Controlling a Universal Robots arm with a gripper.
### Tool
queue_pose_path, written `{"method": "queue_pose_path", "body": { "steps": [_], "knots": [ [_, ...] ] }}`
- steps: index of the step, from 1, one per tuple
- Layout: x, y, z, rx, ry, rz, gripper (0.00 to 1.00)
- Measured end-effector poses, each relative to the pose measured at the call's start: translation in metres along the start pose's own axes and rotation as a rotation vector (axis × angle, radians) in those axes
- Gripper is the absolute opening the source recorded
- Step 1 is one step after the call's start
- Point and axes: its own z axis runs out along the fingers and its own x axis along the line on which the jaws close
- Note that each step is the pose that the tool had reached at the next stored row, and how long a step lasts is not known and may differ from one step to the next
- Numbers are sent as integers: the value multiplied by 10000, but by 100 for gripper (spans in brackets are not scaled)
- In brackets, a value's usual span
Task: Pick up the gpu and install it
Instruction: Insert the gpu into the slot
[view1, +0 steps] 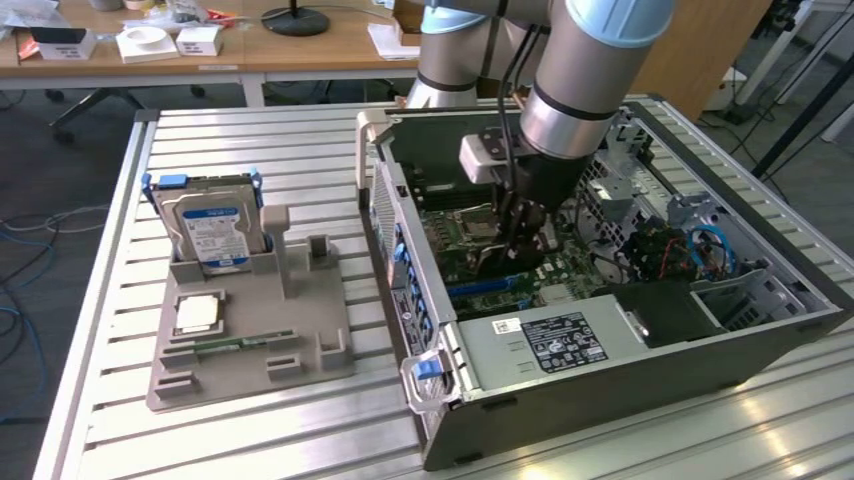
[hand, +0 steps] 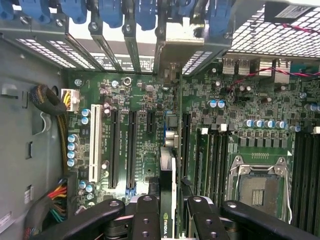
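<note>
Inside the case (view1: 627, 400), the end effector (hand: 169, 212) clamps the gpu (hand: 167, 180), edge-on in the wrist view.

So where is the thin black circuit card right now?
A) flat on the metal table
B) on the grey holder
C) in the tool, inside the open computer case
C: the thin black circuit card stands edge-on, clamped in the tool above the green motherboard.

I see the gripper (hand: 170, 209) clamped on the gpu (hand: 167, 172). The card stands edge-on between the black fingers (hand: 146, 217), over the green motherboard (hand: 250, 100), with the long black expansion slots (hand: 131, 145) on one side and the CPU socket (hand: 257, 189) on the other.
</note>
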Motion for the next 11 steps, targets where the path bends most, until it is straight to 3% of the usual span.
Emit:
{"method": "queue_pose_path", "body": {
  "steps": [11],
  "knots": [
    [0,33,12,2,0,0,26]
  ]
}}
